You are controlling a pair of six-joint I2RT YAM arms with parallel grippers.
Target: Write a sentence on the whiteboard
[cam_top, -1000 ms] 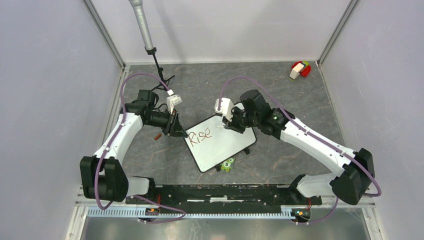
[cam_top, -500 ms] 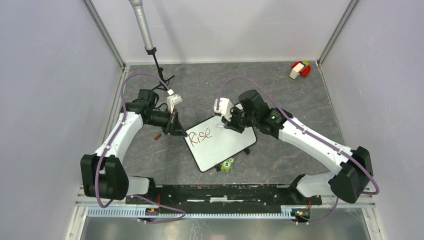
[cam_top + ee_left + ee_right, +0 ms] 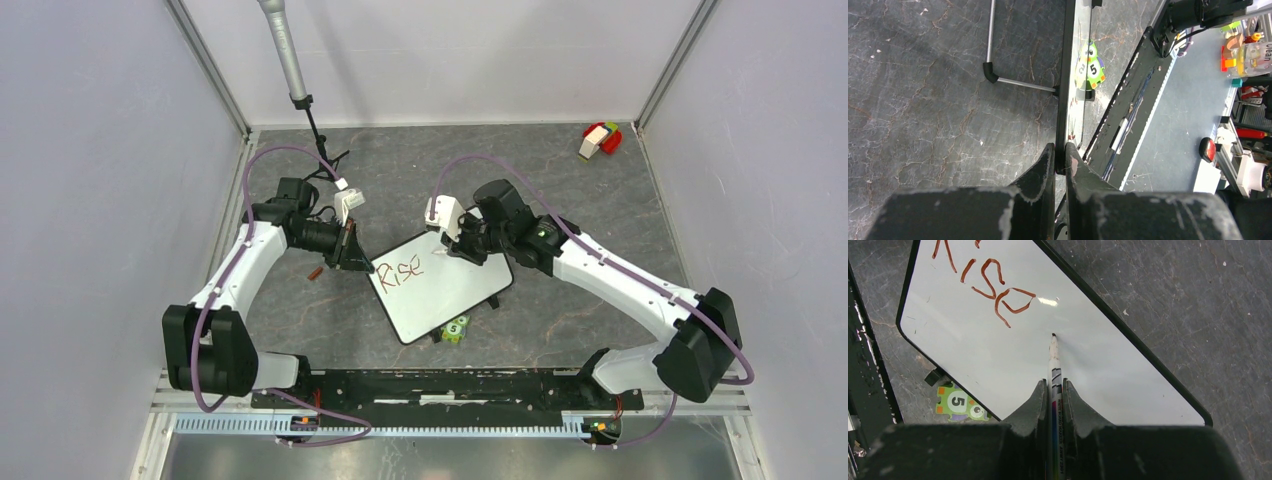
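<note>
The whiteboard (image 3: 445,290) lies tilted on the grey table. "Rise" (image 3: 400,272) is written on it in reddish-brown, and no more of the sentence shows. My left gripper (image 3: 360,266) is at the board's left corner. In the left wrist view the board's black rim (image 3: 1066,75) runs edge-on, and the gripper (image 3: 1060,150) is shut on it. My right gripper (image 3: 1053,385) is shut on a whiteboard marker (image 3: 1054,360). The marker's tip is at the board (image 3: 998,355), just past the "e" of the lettering (image 3: 993,285). I cannot tell if the tip touches.
A green puzzle piece marked 5 (image 3: 456,329) sits under the board's near edge. A brown cap (image 3: 314,271) lies left of the left gripper. A red, white and green block (image 3: 600,139) is in the far right corner. A grey rod on a black stand (image 3: 285,55) rises at the back left.
My left jaws have closed on the board's rim. The right arm has edged slightly left with the marker. The lettering is unchanged.
</note>
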